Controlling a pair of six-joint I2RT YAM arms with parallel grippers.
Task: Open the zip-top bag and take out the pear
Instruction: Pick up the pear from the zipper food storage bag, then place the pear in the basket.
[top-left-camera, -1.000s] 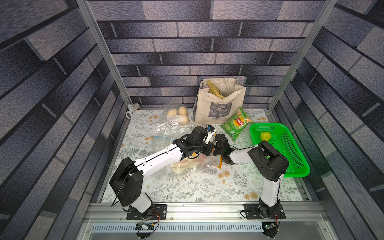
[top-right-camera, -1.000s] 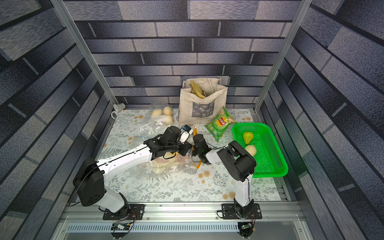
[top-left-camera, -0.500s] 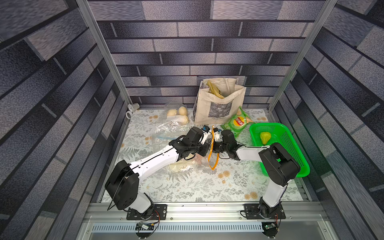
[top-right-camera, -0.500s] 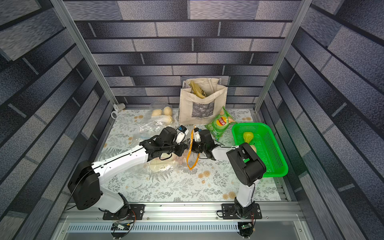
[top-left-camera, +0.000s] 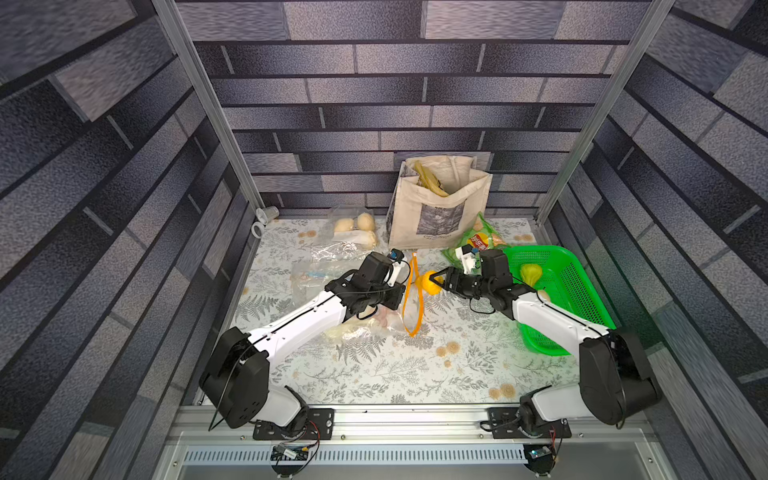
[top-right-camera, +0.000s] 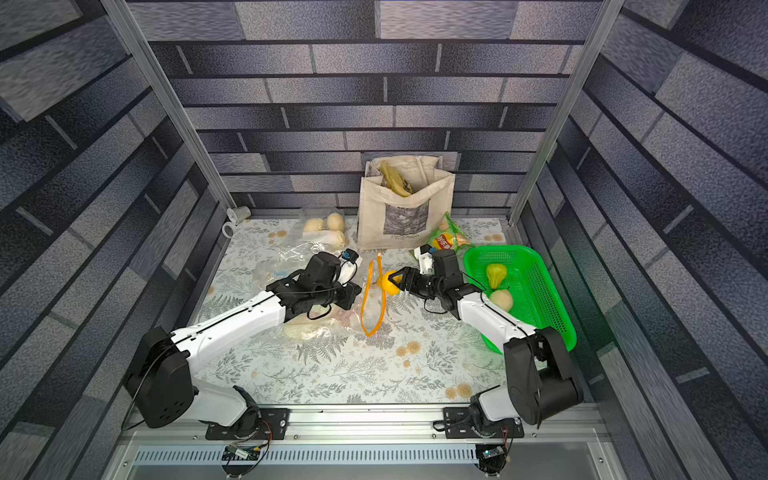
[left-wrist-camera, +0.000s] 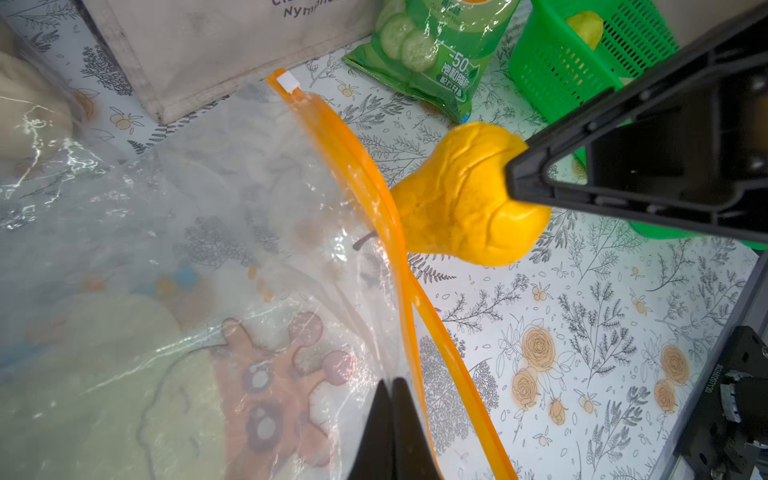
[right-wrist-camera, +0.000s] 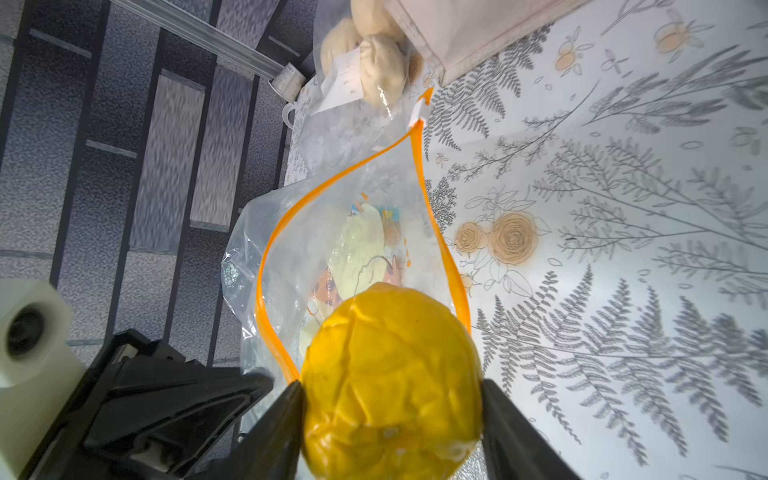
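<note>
— Where's the pear (left-wrist-camera: 465, 195)?
— At the mouth of the zip-top bag (left-wrist-camera: 208, 199). Its body is outside the orange rim (left-wrist-camera: 365, 174) and its stem tip shows just behind the film. The right gripper (right-wrist-camera: 388, 390) clamps its wide end.
— And the left gripper (left-wrist-camera: 392, 388)?
— Pressed together on the bag's clear film beside that rim. There's bare tablecloth (left-wrist-camera: 582, 332) beyond the mouth, and the green basket (left-wrist-camera: 552, 70) farther out.

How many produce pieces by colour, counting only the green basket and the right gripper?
Orange-yellow pear, gripped by the right gripper: 1
Yellow-green pear, in the green basket: 1
Pale beige piece, in the basket: 1
Total: 3
</note>
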